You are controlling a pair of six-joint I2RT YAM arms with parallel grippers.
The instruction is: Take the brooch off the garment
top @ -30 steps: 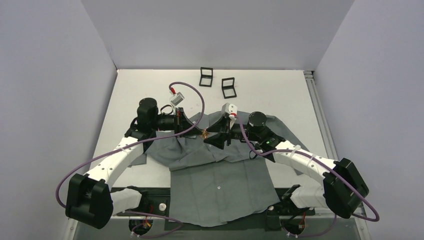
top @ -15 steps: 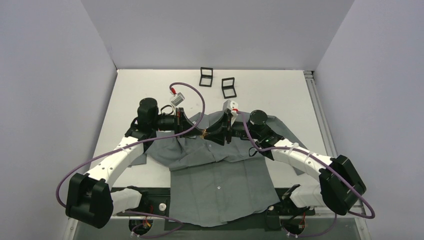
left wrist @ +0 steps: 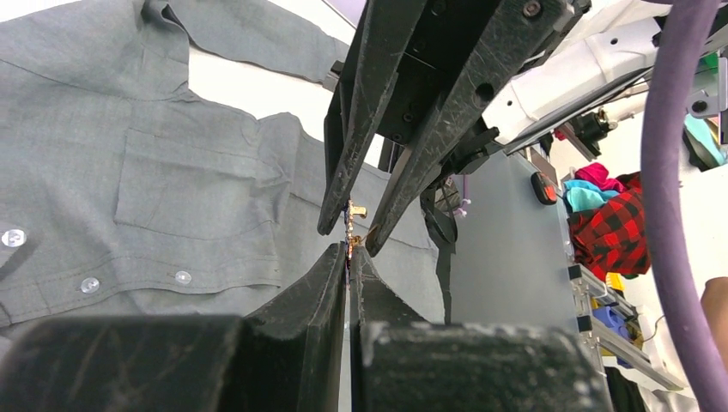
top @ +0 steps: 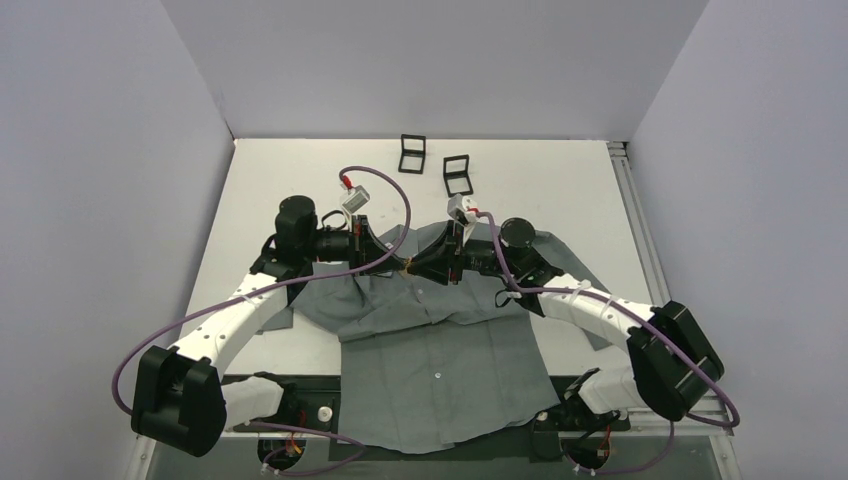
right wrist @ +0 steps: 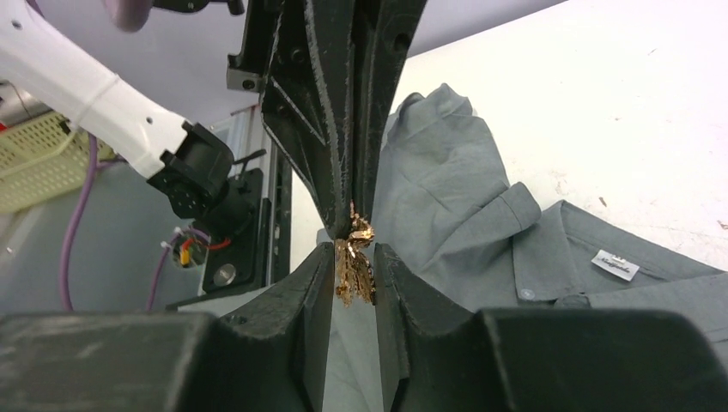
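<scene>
Brooch (right wrist: 354, 270): small gold-brown piece, held in the air between the two tool tips, above the collar end of the garment (top: 440, 350).
Garment: grey shirt lying flat on the bench (top: 560, 190), collar away from the arm bases.
Right tool (right wrist: 353, 254): fingers drawn to a narrow gap around the brooch body, not yet closed on it.
Left tool (left wrist: 350, 257): fingers all but closed, nipping a thin gold stem at the brooch's far end.
Key relation: the tools meet tip to tip along a line running left to right across the bench, with the brooch exactly between them. Neither arm is nearer, as both are at it.
Long axis: in the right wrist view the brooch runs lengthwise along that same line, body in the right tool and thin end toward the left.
Cloth: you cannot tell from these views whether any fabric is caught on the pin. Judgement: check this before you draw the tools apart.
Risk: judgement only, pulling off that line may bend the stem.
Writing: white label (right wrist: 615, 264) inside the collar, print too small to read.
Other: two black boxes (top: 457, 175) at the bench's far side, close together.
</scene>
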